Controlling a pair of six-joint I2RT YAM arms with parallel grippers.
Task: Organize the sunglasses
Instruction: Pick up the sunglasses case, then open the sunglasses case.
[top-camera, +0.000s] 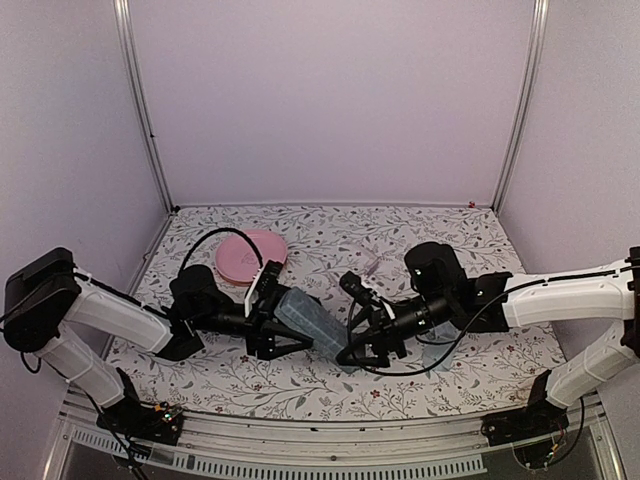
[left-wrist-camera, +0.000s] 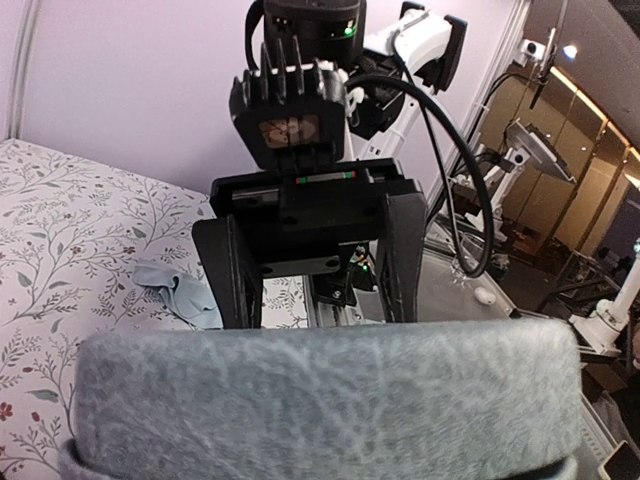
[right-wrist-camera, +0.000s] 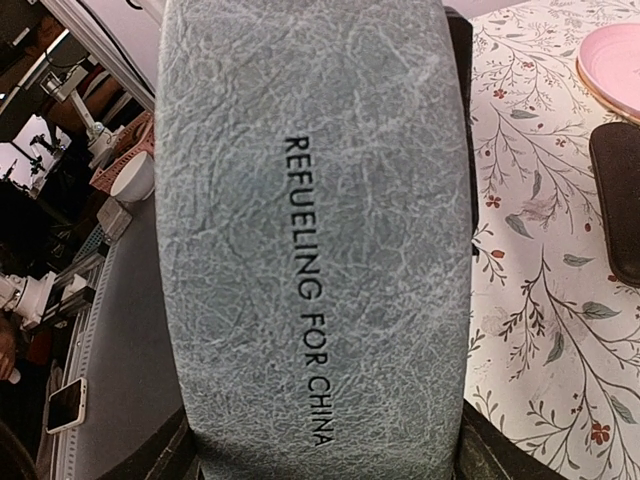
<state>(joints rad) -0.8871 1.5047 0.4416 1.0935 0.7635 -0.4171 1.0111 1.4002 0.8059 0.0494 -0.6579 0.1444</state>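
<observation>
Right claw (top-camera: 354, 343) on grey case (right-wrist-camera: 320, 250) over floral tabletop (top-camera: 430, 235) (lilac walls (top-camera: 330, 100) around)

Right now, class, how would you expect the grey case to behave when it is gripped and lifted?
The case is probably stiff: its rounded-box shape shows no sag or dents. Its grainy, leather-like skin likely resists slipping. Being long, it may tilt if gripped near one end.
</observation>
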